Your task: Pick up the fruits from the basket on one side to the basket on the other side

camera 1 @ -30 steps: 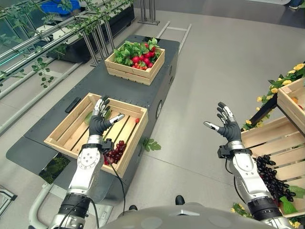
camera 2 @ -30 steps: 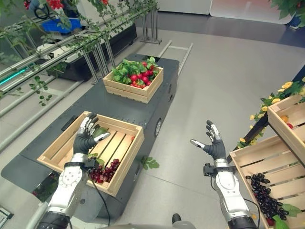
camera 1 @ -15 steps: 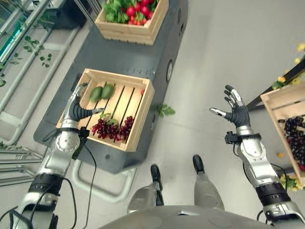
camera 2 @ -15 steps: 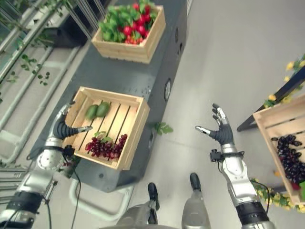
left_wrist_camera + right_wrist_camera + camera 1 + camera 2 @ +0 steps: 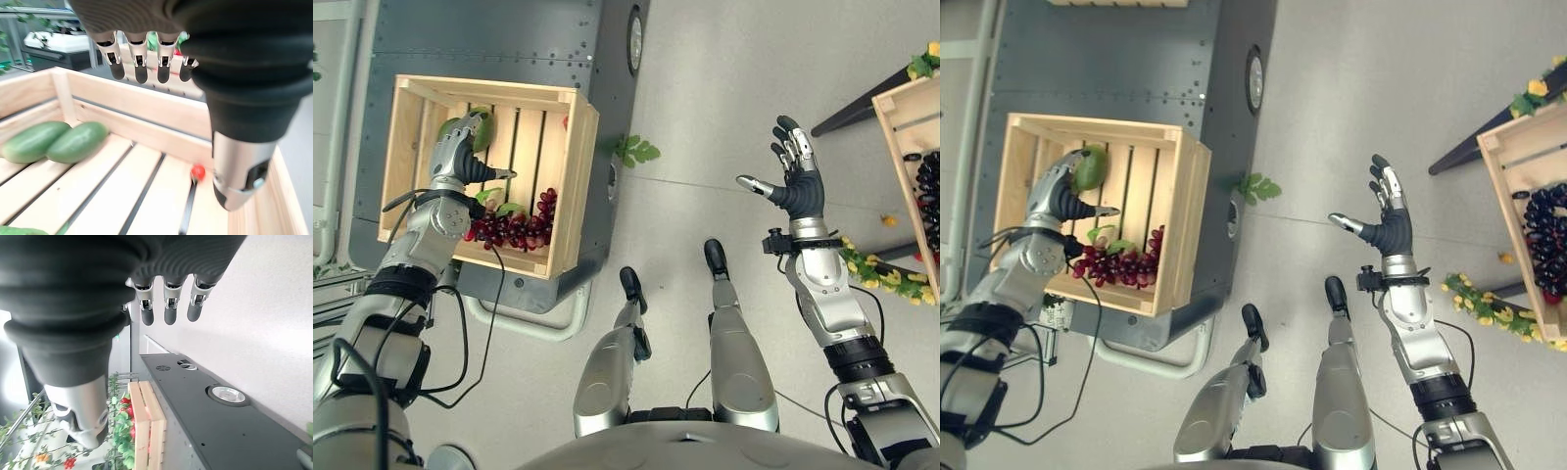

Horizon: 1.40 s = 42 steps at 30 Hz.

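Two green fruits (image 5: 54,142) side by side, touching, long axes running along the slats, in the wooden crate (image 5: 576,157); one grape bunch (image 5: 514,227) and one small red fruit (image 5: 197,172) there too. Left hand (image 5: 455,162) above, fingers relaxed, empty. Right hand (image 5: 798,181) spread, empty.

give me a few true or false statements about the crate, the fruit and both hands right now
1. The left hand is over the wooden crate, fingers open. True.
2. The right hand holds a bunch of grapes. False: it is open and holds nothing, raised above the floor.
3. Red grapes lie inside that crate. True.
4. The two green fruits lie far apart in the crate. False: they lie side by side, touching.
5. A small red fruit sits on the crate's slats. True.
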{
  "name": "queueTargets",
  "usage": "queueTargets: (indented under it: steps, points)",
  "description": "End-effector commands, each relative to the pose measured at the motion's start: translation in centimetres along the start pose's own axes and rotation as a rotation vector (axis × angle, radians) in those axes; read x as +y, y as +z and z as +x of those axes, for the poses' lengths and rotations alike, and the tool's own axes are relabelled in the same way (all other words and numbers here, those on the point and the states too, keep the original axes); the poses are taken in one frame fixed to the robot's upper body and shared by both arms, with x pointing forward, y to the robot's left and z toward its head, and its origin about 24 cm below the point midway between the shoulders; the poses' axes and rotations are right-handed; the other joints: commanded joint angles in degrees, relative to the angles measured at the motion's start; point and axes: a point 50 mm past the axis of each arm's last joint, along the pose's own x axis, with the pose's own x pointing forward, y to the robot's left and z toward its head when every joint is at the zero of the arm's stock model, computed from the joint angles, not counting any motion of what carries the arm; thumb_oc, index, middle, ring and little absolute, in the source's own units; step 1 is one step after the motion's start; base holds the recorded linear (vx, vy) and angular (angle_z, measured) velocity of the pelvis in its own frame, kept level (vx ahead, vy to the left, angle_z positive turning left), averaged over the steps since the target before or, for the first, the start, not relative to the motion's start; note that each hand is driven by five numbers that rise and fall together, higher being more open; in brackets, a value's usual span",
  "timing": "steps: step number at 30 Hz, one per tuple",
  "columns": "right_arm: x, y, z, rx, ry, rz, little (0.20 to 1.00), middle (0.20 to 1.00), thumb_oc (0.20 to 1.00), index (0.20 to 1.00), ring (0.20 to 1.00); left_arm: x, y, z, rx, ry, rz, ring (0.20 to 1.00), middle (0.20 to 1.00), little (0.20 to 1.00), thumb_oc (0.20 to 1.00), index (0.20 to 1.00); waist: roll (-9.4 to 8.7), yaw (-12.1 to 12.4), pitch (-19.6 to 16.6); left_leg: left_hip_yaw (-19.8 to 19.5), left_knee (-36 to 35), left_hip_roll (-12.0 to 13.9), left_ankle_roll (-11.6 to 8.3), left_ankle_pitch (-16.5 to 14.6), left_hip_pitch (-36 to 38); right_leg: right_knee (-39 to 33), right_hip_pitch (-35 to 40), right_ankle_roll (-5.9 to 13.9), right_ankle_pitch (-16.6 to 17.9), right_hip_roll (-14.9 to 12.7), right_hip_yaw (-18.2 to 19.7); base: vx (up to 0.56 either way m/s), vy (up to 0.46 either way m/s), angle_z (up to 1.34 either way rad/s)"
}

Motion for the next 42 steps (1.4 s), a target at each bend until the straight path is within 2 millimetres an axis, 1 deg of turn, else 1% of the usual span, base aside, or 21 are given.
queueTargets:
  steps: [1,5,6,9,13,16,18,19,20,21,22,23,26,27,29,31,34,39,41,42]
  points:
    - [0.6,3.5,0.7,-0.205,-0.021,0.059,1.000,1.000,1.000,1.000,1.000,4.5,-2.3,0.7,0.072,0.089,0.134,1.000,1.000,1.000,1.000,1.000,-2.53,-0.36,1.68,-2.63,8.30,-0.09,-1.22,-2.68,-4.99,9.41,-3.22,5.58,-6.78,-2.39,0.95,-0.02,0.011,-0.21]
    - [0.9,3.5,0.7,-0.208,-0.029,0.076,1.000,1.000,1.000,1.000,1.000,4.7,-3.4,0.5,0.115,0.068,0.182,1.000,1.000,1.000,1.000,1.000,-3.44,-0.50,1.68,-1.67,9.88,0.04,-1.27,-3.17,-8.63,9.19,-6.64,5.76,-5.99,-2.12,2.16,-0.01,0.012,-0.09]
    - [0.9,3.5,0.7,-0.210,-0.030,0.076,1.000,1.000,1.000,1.000,1.000,4.8,-3.4,0.6,0.115,0.069,0.183,1.000,1.000,1.000,1.000,1.000,-3.48,-0.44,1.68,-1.63,10.01,0.05,-1.26,-3.21,-8.77,9.26,-6.78,5.77,-5.98,-2.10,2.22,0.00,0.015,-0.15]
    - [1.0,3.6,0.8,-0.215,-0.045,0.084,1.000,1.000,1.000,1.000,1.000,5.1,-3.5,0.6,0.119,0.069,0.192,1.000,1.000,1.000,1.000,1.000,-4.40,-0.28,1.68,-0.92,11.32,0.40,-1.13,-3.61,-11.68,9.40,-9.58,5.81,-5.55,-1.49,3.09,0.01,-0.008,-0.15]
    - [0.8,3.6,0.8,-0.215,-0.063,0.079,1.000,1.000,1.000,1.000,1.000,4.5,-3.6,0.3,0.133,0.058,0.088,1.000,1.000,1.000,1.000,1.000,-4.76,0.10,1.68,-1.06,11.83,0.39,-1.04,-3.88,-13.11,9.26,-10.82,5.73,-5.39,-1.36,3.23,0.02,-0.003,-0.08]
    - [0.8,3.5,0.8,-0.211,-0.068,0.082,1.000,1.000,1.000,1.000,1.000,4.4,-4.0,-0.2,0.139,0.032,0.049,1.000,1.000,1.000,1.000,1.000,-4.80,0.23,1.68,-1.08,12.01,0.42,-1.03,-4.08,-13.29,9.15,-10.98,5.68,-5.40,-1.21,3.16,0.01,0.005,-0.01]
    - [0.6,3.4,0.7,-0.206,-0.070,0.077,1.000,1.000,1.000,1.000,1.000,4.4,-4.5,-0.8,0.131,-0.009,0.093,1.000,1.000,1.000,1.000,1.000,-4.67,0.55,1.68,-1.19,12.23,0.44,-1.01,-4.67,-13.03,9.22,-10.60,5.57,-6.01,-1.10,3.02,0.02,0.001,-0.02]
    - [0.6,3.5,0.8,-0.209,-0.070,0.078,1.000,1.000,1.000,1.000,1.000,4.4,-4.5,-0.8,0.131,-0.006,0.093,1.000,1.000,1.000,1.000,1.000,-4.74,0.50,1.68,-1.16,12.17,0.44,-1.03,-4.20,-13.39,9.14,-10.95,5.53,-5.56,-1.08,3.09,0.04,0.004,-0.02]
    - [0.5,3.3,0.8,-0.201,-0.073,0.073,1.000,1.000,1.000,1.000,1.000,4.2,-5.0,-1.4,0.135,-0.048,0.137,1.000,1.000,1.000,1.000,1.000,-4.47,0.76,1.68,-1.34,12.08,0.46,-1.03,-4.74,-12.97,9.18,-10.66,5.50,-6.12,-1.11,2.92,0.00,0.000,0.00]
    - [0.5,3.4,0.9,-0.205,-0.072,0.074,1.000,1.000,1.000,1.000,1.000,4.3,-5.1,-1.4,0.136,-0.044,0.137,1.000,1.000,1.000,1.000,1.000,-4.56,0.67,1.68,-1.30,11.97,0.45,-1.06,-4.18,-13.38,9.07,-11.09,5.45,-5.60,-1.10,3.00,0.00,0.000,0.00]
    - [0.4,3.3,0.9,-0.203,-0.074,0.074,1.000,1.000,1.000,1.000,1.000,4.2,-5.4,-1.7,0.147,-0.065,0.159,1.000,1.000,1.000,1.000,1.000,-4.49,0.69,1.68,-1.34,12.04,0.39,-1.03,-4.34,-13.37,9.03,-11.03,5.43,-5.69,-1.09,2.98,0.00,0.000,0.00]
    - [0.3,3.2,0.9,-0.197,-0.076,0.071,1.000,1.000,1.000,1.000,1.000,3.8,-6.1,-2.3,0.165,-0.104,0.192,1.000,1.000,1.000,1.000,1.000,-4.34,0.84,1.68,-1.45,11.99,0.37,-1.03,-4.85,-12.99,9.02,-10.71,5.45,-6.24,-1.01,2.87,0.00,0.000,0.00]
    - [0.3,3.3,1.0,-0.202,-0.076,0.072,1.000,1.000,1.000,1.000,1.000,3.7,-6.5,-2.5,0.175,-0.126,0.230,1.000,1.000,1.000,1.000,1.000,-4.24,0.88,1.68,-1.40,11.84,0.32,-1.07,-4.30,-13.48,9.00,-11.28,5.36,-5.84,-1.00,2.86,0.00,0.000,0.00]
    - [0.3,3.3,1.2,-0.205,-0.074,0.066,1.000,1.000,1.000,1.000,1.000,3.3,-6.8,-2.8,0.181,-0.166,0.261,1.000,1.000,1.000,1.000,1.000,-4.10,1.07,1.68,-1.50,11.81,0.25,-1.04,-4.37,-13.56,9.03,-11.32,5.33,-5.98,-0.98,2.74,0.00,0.000,0.00]
    - [0.3,3.3,1.2,-0.204,-0.073,0.066,1.000,1.000,1.000,1.000,1.000,3.1,-6.5,-2.7,0.169,-0.166,0.254,1.000,1.000,1.000,1.000,1.000,-4.05,1.13,1.68,-1.55,11.86,0.22,-1.01,-4.39,-13.68,9.10,-11.38,5.30,-6.04,-0.99,2.58,0.00,0.000,0.00]
    - [0.1,3.2,1.2,-0.200,-0.079,0.061,1.000,1.000,1.000,1.000,1.000,2.5,-6.8,-3.2,0.179,-0.188,0.230,1.000,1.000,1.000,1.000,1.000,-3.87,1.35,1.68,-1.74,11.89,0.05,-0.96,-4.53,-13.72,9.17,-11.39,5.27,-6.12,-1.08,2.35,0.00,0.000,0.00]
    - [0.1,3.1,1.3,-0.192,-0.080,0.059,1.000,1.000,1.000,1.000,1.000,2.1,-6.7,-3.4,0.180,-0.206,0.203,1.000,1.000,1.000,1.000,1.000,-3.77,1.47,1.68,-1.73,11.98,-0.04,-0.90,-4.66,-13.83,9.15,-11.41,5.25,-6.10,-1.17,2.23,0.00,0.000,0.00]
    - [0.2,2.9,1.4,-0.182,-0.076,0.054,1.000,1.000,1.000,1.000,1.000,1.7,-7.0,-3.7,0.199,-0.228,0.179,1.000,1.000,1.000,1.000,1.000,-3.87,1.58,1.68,-1.77,12.15,-0.06,-0.81,-4.86,-13.96,9.10,-11.61,5.23,-6.09,-1.10,2.29,0.00,0.004,0.01]
    - [0.2,2.9,1.4,-0.182,-0.075,0.054,1.000,1.000,1.000,1.000,1.000,1.8,-6.8,-3.5,0.189,-0.222,0.214,1.000,1.000,1.000,1.000,1.000,-3.97,1.54,1.68,-1.75,12.04,-0.11,-0.79,-4.89,-14.03,9.09,-11.76,5.24,-6.06,-1.09,2.25,0.00,0.000,0.00]
    - [0.3,2.9,1.5,-0.184,-0.069,0.056,1.000,1.000,1.000,1.000,1.000,1.8,-7.2,-3.5,0.205,-0.217,0.260,1.000,1.000,1.000,1.000,1.000,-4.19,1.41,1.68,-1.84,12.18,-0.12,-0.73,-4.95,-14.29,9.09,-11.96,5.21,-6.04,-1.05,2.25,0.00,0.000,0.00]
